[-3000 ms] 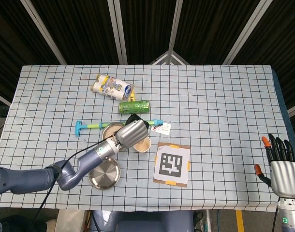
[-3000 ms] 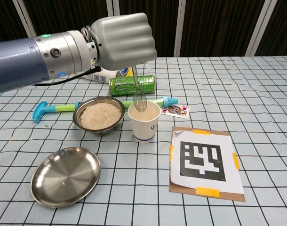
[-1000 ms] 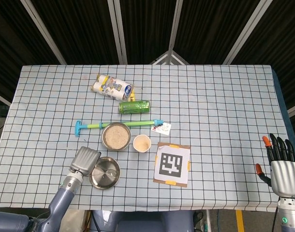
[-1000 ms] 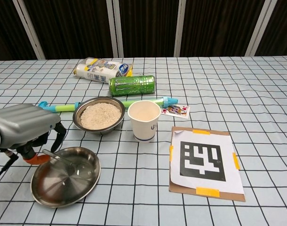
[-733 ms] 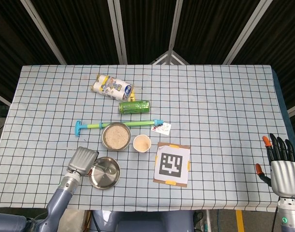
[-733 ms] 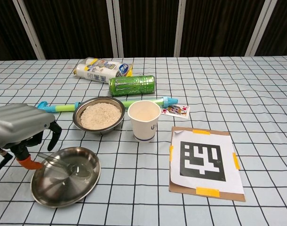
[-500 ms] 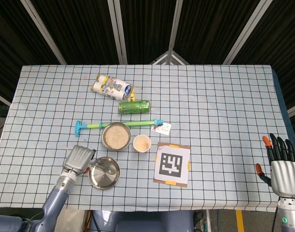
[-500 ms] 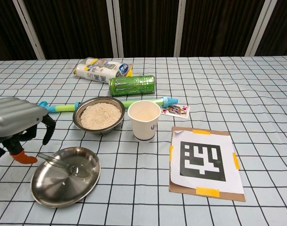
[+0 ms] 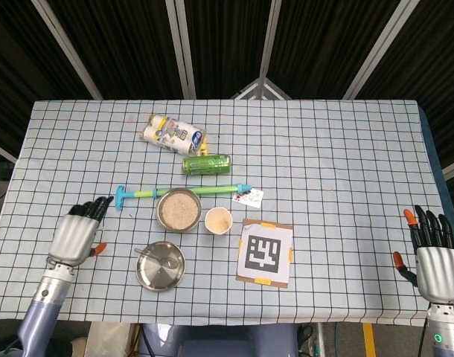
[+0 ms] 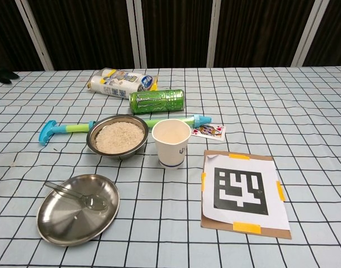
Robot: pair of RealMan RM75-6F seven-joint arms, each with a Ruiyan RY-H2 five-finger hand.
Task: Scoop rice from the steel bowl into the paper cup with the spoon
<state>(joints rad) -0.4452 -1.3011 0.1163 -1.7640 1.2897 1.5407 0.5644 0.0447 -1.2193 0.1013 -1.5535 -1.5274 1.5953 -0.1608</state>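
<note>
Head view shows us the left hand (image 9: 77, 236) drawn back to the left edge of the table (image 9: 339, 163), fingers spread and holding nothing, where a second ago it sat beside the steel plate (image 9: 160, 266). It has left the chest view but for its fingertips. The spoon (image 10: 75, 195) it carried now lies in that plate, its handle resting over the rim toward the left. The right hand (image 9: 432, 260) stays at the near right corner, fingers apart and empty. The steel bowl (image 10: 117, 135) of rice sits just left of the paper cup (image 10: 171, 143); the cup seems to hold a little rice, though we cannot be sure. Behind them lie a blue and green stick (image 10: 120, 125), a green can (image 10: 157, 101), a wrapped pack of rolls and a playing card (image 10: 207, 130); a marker board (image 10: 241, 191) lies to the right.
</note>
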